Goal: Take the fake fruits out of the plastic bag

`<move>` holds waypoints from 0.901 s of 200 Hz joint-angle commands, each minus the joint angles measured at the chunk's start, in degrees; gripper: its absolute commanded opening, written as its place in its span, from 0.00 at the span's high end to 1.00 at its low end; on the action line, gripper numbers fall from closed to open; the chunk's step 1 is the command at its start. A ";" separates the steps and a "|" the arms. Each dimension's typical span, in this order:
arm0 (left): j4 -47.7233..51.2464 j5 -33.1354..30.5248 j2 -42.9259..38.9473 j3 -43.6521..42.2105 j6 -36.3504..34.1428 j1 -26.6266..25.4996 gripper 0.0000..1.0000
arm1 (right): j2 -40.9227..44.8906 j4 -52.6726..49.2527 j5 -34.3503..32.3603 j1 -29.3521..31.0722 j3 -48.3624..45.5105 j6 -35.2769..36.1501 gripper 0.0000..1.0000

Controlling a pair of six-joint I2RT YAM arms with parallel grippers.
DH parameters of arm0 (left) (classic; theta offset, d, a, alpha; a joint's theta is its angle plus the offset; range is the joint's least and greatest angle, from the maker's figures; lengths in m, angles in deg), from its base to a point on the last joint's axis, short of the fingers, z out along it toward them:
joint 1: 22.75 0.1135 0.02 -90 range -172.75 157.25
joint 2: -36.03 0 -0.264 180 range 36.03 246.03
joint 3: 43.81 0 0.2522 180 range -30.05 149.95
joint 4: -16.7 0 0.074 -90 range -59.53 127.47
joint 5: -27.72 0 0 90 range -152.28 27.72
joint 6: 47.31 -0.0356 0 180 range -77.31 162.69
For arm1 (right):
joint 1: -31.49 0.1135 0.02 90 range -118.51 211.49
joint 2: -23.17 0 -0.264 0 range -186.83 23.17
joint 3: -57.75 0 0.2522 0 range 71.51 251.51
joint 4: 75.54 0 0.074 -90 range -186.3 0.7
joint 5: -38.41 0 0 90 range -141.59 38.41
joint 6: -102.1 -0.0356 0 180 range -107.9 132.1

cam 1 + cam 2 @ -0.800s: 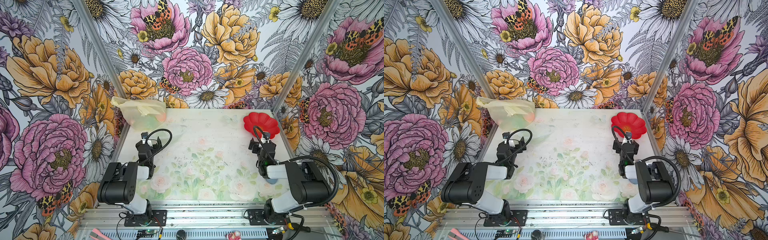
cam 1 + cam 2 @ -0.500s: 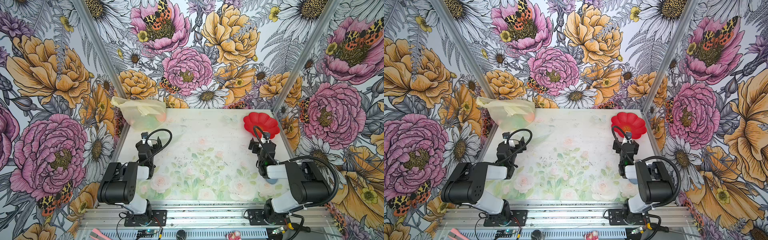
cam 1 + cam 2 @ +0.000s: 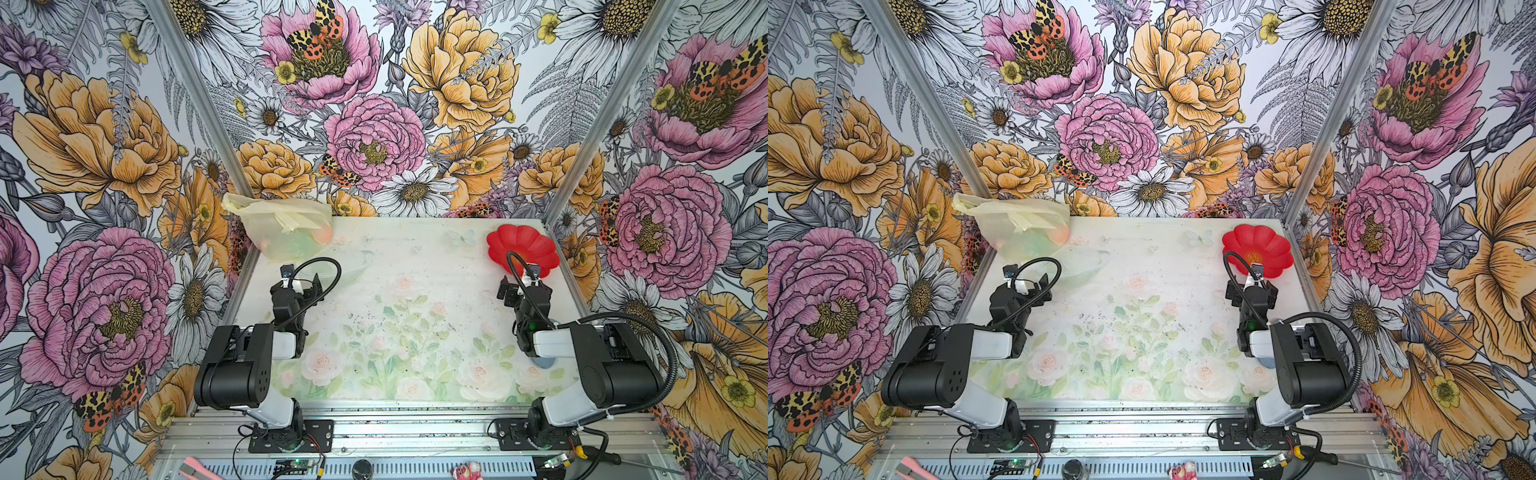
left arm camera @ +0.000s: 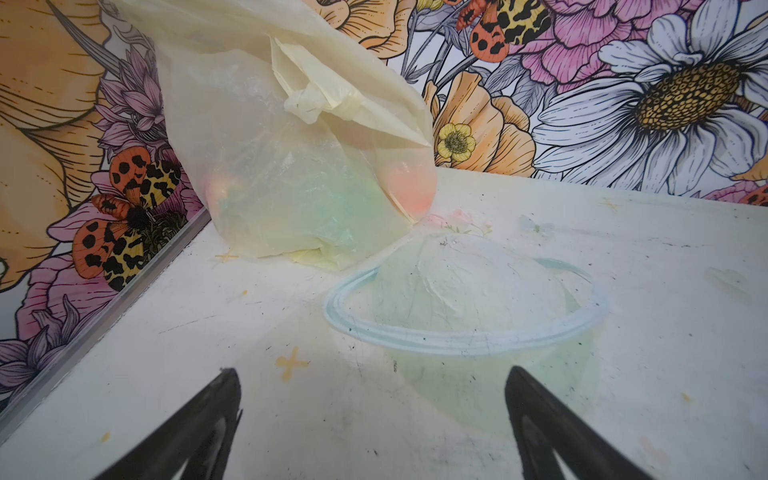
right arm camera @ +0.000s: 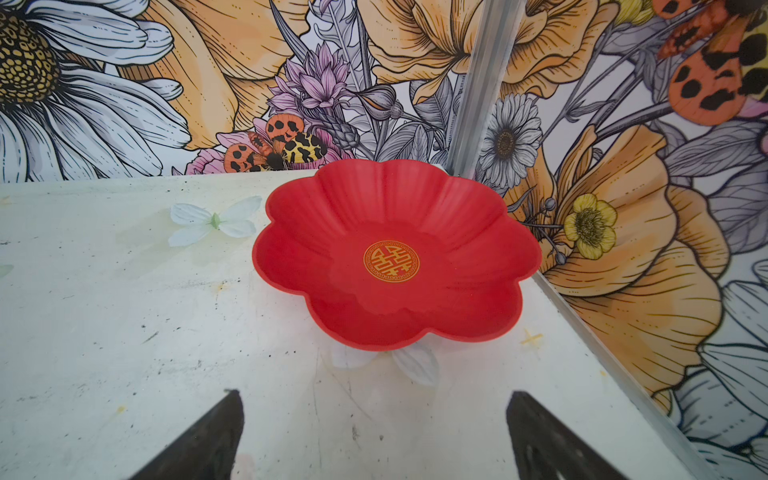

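Left gripper (image 4: pixel 372 370), right gripper (image 5: pixel 374 391): jaws wide apart, apparently empty, touching nothing.

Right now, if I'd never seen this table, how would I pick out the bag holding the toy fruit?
On the pale floral table, look to the far left corner, against the flowered walls. The plastic bag slumps there, just beyond a clear bowl. It alone is crinkly and pale yellow, with blurred green and orange-pink fake fruits showing through.

A robotics lab test cell: flower-printed wall panels (image 3: pixel 374 137) in aluminium framing (image 3: pixel 200 104) enclose a surface (image 3: pixel 415 257), with left arm (image 3: pixel 237 374) and right arm (image 3: pixel 615 365) bolted to the near rail (image 3: pixel 415 432).
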 commanded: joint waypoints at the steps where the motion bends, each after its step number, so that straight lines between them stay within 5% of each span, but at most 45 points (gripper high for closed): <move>1: -1.63 2.46 0.03 0.23 0.16 0.38 0.02 | 0.18 1.65 0.26 -0.08 0.24 -0.49 0.01; 31: -4.63 10.56 -0.11 -1.41 -3.07 0.20 0.01 | 0.31 1.68 0.21 -0.14 0.22 -0.51 0.00; 64: -11.13 2.63 -6.61 -7.84 -3.49 -2.46 0.01 | 3.56 -0.68 1.92 1.57 0.27 2.38 0.01; 104: 20.74 -11.94 -26.77 1.72 -6.19 -11.83 0.01 | 18.16 -15.34 -2.10 6.12 2.75 3.21 0.01; 138: 38.25 -5.80 -34.85 11.79 5.55 -12.81 0.01 | 30.66 -31.74 2.98 6.24 8.13 -8.28 0.00; 180: 51.32 -2.16 -40.47 17.82 22.44 -8.90 0.01 | 34.28 -52.79 15.62 3.63 21.71 -14.61 0.01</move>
